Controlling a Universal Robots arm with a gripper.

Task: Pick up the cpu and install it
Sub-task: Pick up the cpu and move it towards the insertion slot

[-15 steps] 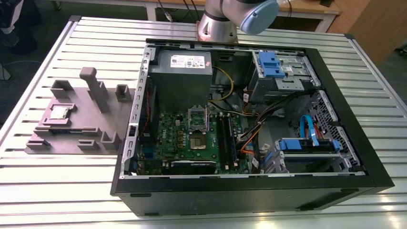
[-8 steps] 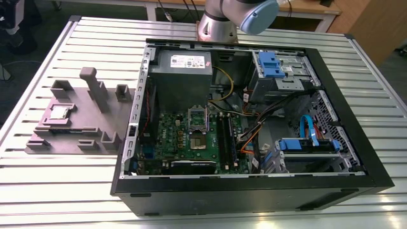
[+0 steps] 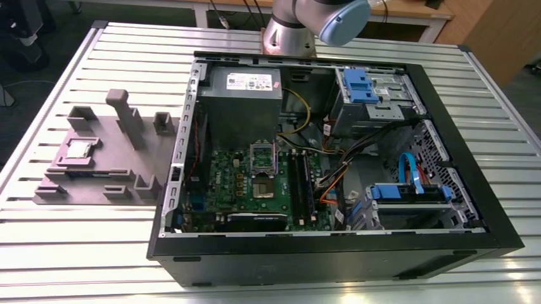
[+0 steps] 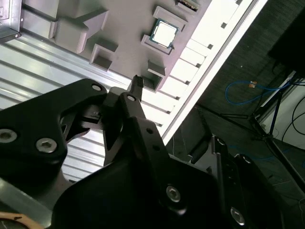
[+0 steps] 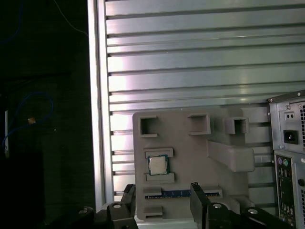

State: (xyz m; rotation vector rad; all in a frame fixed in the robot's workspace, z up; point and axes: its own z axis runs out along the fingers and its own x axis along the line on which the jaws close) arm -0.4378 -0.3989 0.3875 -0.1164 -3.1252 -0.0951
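The cpu lay in its recess on the grey tray, on the desk at the exterior view's left of the open computer case. The claw hung above the tray, spread and empty. Pickup was not yet done, and the motherboard socket looked unfilled.

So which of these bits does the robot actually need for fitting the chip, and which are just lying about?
Needed: cpu, gripper, tray it sits in, motherboard socket.
Lying about: power supply, drive cage, memory stick in tray, blue cable on floor.
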